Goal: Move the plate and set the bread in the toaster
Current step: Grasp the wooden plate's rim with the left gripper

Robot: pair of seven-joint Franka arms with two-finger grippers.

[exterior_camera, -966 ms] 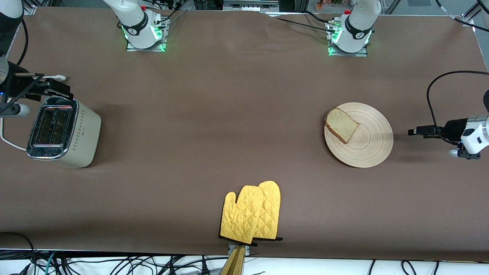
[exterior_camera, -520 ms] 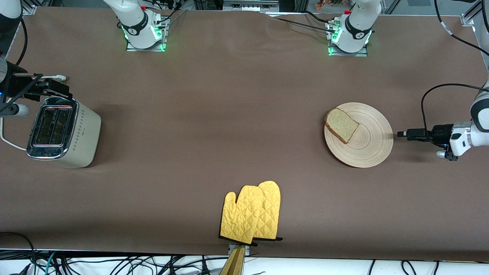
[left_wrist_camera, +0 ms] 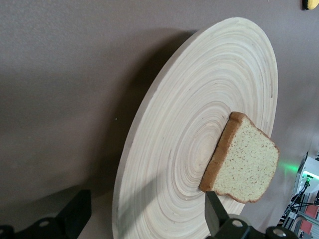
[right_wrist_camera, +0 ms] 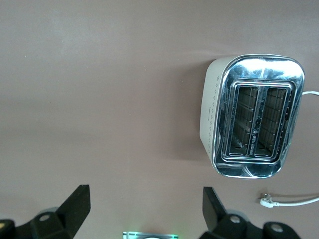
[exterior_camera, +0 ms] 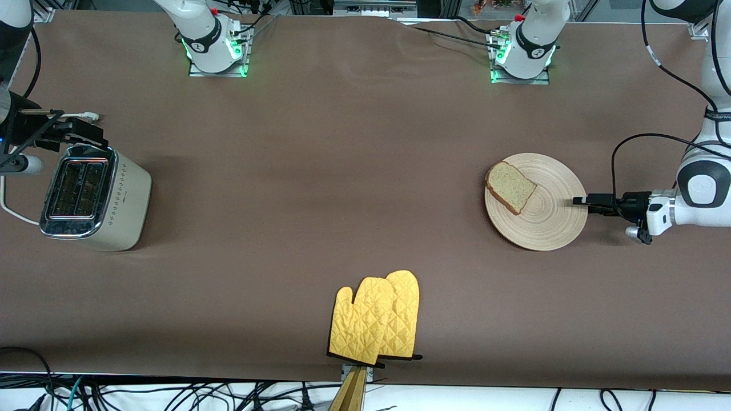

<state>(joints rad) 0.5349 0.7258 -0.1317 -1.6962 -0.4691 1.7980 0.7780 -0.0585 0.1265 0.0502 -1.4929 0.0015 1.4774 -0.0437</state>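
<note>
The round wooden plate lies toward the left arm's end of the table. The bread rests on its part nearest the table's middle. My left gripper reaches in low and slanting, open, at the plate's rim. In the left wrist view the plate's edge runs between the open fingers, untouched, and the bread lies further in. The cream toaster stands at the right arm's end. My right gripper waits open high above the table, and the right wrist view looks down on the toaster and its two empty slots.
A pair of yellow oven mitts lies at the table edge nearest the front camera. The toaster's white cord loops off the right arm's end, and its plug lies loose on the brown cloth.
My left gripper has moved in from the left arm's end of the table to the plate's rim, still open. The right arm, plate and bread have not moved.
</note>
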